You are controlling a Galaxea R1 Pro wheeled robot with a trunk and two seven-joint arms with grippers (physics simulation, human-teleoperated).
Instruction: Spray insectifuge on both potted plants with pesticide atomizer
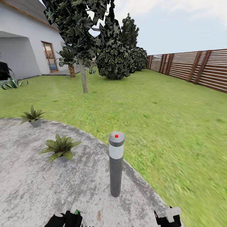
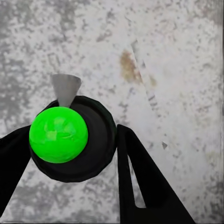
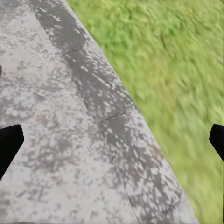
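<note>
Two potted plants stand on the round grey stone patio (image 1: 34,186): the nearer one (image 1: 60,147) left of centre, the farther one (image 1: 33,117) by the patio's left rim. At the lower edge of the head view my left gripper (image 1: 70,218) holds the pesticide atomizer (image 1: 78,209), whose whitish head pokes up. In the left wrist view the black fingers (image 2: 140,182) press both sides of the atomizer's dark round body (image 2: 95,156), which has a bright green top and a grey nozzle. My right gripper (image 1: 168,217) hangs open over the patio edge, its tips far apart (image 3: 112,142).
A tall grey bollard lamp (image 1: 116,164) stands on the patio just ahead, between my arms. Lawn (image 1: 157,107) spreads beyond to a brown slat fence (image 1: 195,67) on the right. A thin tree trunk (image 1: 84,78), dark bushes (image 1: 115,58) and a white house (image 1: 22,47) lie behind.
</note>
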